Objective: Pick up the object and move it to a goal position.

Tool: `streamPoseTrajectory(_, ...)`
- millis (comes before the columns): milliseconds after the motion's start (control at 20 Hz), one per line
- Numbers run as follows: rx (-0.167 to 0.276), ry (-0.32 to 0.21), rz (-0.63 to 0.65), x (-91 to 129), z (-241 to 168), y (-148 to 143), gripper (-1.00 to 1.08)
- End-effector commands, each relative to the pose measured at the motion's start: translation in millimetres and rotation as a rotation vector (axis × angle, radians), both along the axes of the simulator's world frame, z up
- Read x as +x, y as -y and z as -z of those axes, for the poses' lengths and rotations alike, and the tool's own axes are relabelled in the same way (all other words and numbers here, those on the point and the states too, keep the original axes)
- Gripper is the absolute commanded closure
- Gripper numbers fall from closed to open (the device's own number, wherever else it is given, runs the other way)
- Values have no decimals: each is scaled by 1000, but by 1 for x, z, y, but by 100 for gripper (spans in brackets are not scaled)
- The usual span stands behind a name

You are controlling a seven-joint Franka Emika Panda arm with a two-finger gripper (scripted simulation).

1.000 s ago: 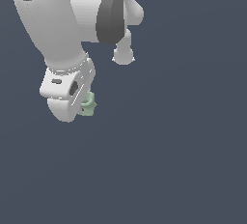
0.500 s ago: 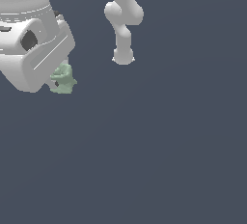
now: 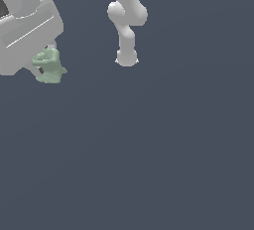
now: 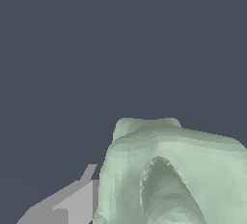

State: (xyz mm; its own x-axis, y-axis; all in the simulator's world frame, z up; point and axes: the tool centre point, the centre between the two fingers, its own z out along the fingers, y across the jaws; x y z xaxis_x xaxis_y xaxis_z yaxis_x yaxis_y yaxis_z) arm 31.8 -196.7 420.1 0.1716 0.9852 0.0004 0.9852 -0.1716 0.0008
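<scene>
On my exterior feed the gripper (image 3: 45,65) sits at the upper part of the exterior view's left, its big white housing partly cut off by the frame edge. The object (image 3: 48,66), a pale mint-green chunky block, hangs from the underside of that housing, clear of the dark floor (image 3: 163,154). I read the fingers as closed on it: the block stays tucked against the hand with nothing under it, though the fingers themselves are mostly hidden behind the housing and the block.

Compared with half a second ago, the hand and its load have shifted further toward the exterior view's left, and more of the housing has slid out of frame. A second ago the whole wrist was nearer the middle of the picture, with the block lower and further toward the exterior view's right. The block has kept its place under the hand across all three moments. The arm's base column (image 3: 127,50) stands upright in the upper middle, and more of its links show now than before.

On the wrist feed the object (image 4: 173,175) fills the near corner, very close to the lens, its rounded ridged surface plain to see. One grey finger (image 4: 72,201) lies just beside it, touching its side.
</scene>
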Motion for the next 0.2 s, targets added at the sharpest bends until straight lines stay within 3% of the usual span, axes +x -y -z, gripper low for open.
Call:
streamPoseTrajectory(0,0,-1,-1,0,-4,2,108)
streamPoseTrajectory(150,0,-1,0,0,-6,3,108)
